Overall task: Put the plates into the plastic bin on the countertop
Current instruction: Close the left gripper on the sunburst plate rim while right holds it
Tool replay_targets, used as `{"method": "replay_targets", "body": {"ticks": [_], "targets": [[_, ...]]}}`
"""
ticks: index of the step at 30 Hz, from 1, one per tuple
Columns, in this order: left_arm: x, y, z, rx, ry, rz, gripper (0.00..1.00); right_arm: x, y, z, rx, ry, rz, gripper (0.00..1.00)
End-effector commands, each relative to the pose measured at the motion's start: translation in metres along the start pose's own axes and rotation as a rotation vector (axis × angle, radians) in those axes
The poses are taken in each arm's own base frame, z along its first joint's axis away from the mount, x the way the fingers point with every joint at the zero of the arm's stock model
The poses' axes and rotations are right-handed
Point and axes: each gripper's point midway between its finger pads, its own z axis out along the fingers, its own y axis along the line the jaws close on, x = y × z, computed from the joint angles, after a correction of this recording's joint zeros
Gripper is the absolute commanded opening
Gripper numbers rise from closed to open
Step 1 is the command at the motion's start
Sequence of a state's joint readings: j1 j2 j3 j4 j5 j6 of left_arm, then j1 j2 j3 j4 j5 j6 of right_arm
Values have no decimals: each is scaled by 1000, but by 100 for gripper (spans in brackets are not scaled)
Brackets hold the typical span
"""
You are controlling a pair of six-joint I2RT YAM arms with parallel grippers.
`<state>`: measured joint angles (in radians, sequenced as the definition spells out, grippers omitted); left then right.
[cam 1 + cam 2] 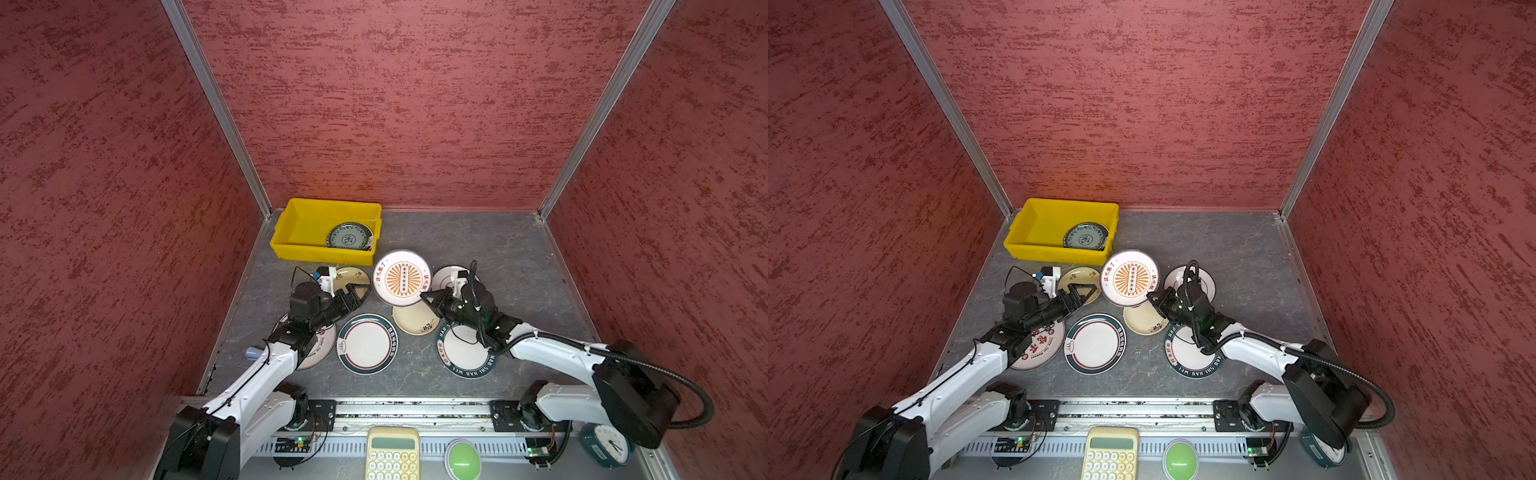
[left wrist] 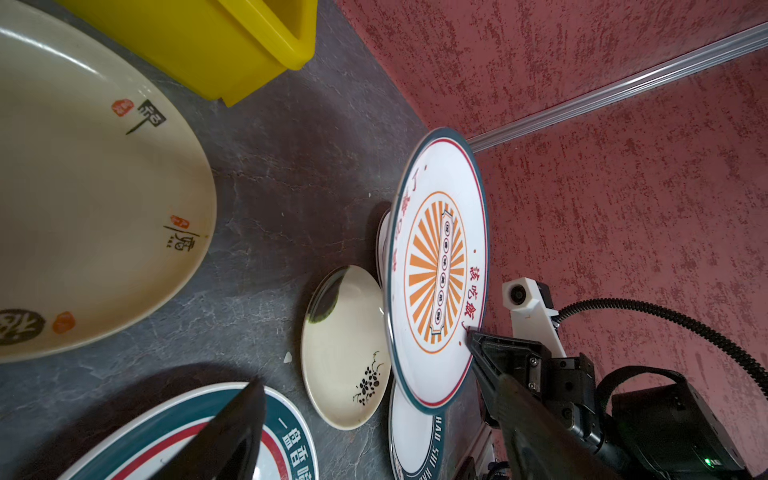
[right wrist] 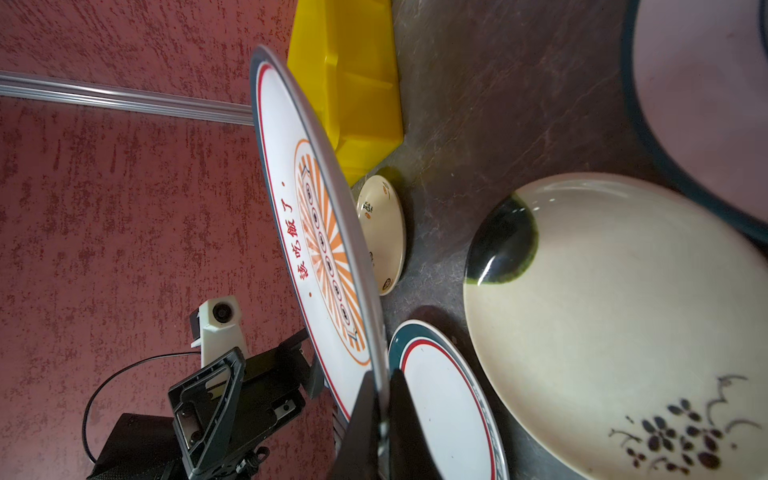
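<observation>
This is a robot-manipulation lab cell, not a real kitchen. Red textured wall panels [image 1: 415, 104] framed by aluminium rails [image 1: 216, 108] box in a small stone-look countertop [image 1: 478, 249]. Two white-and-black robot arms, left [image 1: 253, 382] and right [image 1: 552, 353], are mounted on a metal base rail [image 1: 411, 409] at the front, with bare circuit boards [image 1: 291, 444] lit green below it. A white camera mount [image 2: 524, 299] sits on a wrist. A calculator [image 1: 392, 453], green push button [image 1: 462, 459] and clock [image 1: 606, 446] line the front edge. Plates [image 1: 366, 344] and a yellow plastic bin [image 1: 332, 202] are the only kitchenware. The right gripper [image 1: 426, 297] pinches a sunburst plate [image 1: 402, 277] by its rim.
</observation>
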<state>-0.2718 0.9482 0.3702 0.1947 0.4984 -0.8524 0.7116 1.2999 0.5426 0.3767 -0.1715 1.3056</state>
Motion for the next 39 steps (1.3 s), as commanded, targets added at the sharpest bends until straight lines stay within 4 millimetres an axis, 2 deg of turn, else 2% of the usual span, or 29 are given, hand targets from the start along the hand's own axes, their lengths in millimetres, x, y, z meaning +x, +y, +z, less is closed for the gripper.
{"method": "replay_targets", "body": {"ticks": [1,5,8,12,15,18,21,28,33,34,37,38,39], "targets": [[-2,-7,-1,28,-18,28,86,-5,54,4,-148,-21,-20,0],[-2,-1,0,8,-18,28,85,1,56,14,-175,11,-21,0],[-2,1,1,0,-17,26,78,6,60,20,-196,43,-20,0],[-2,3,4,-5,-14,21,64,11,64,24,-225,64,-15,0],[-2,5,5,-8,-11,16,49,13,65,24,-221,69,-23,0],[-2,6,6,-11,-10,14,44,14,65,25,-223,73,-30,0],[-3,5,6,-11,-13,19,26,17,64,25,-220,81,-30,0],[-3,7,6,-21,-15,20,19,21,62,25,-218,95,-39,0],[-3,7,5,-26,-12,31,0,21,65,25,-221,97,-55,0],[-3,7,5,-31,-11,34,0,22,64,26,-215,98,-58,4],[-4,5,3,-34,-12,43,0,23,64,27,-206,107,-84,7],[-4,4,2,-32,-16,45,0,23,64,28,-204,107,-90,12],[-5,5,1,-36,-23,46,0,24,64,28,-201,111,-98,21]]}}
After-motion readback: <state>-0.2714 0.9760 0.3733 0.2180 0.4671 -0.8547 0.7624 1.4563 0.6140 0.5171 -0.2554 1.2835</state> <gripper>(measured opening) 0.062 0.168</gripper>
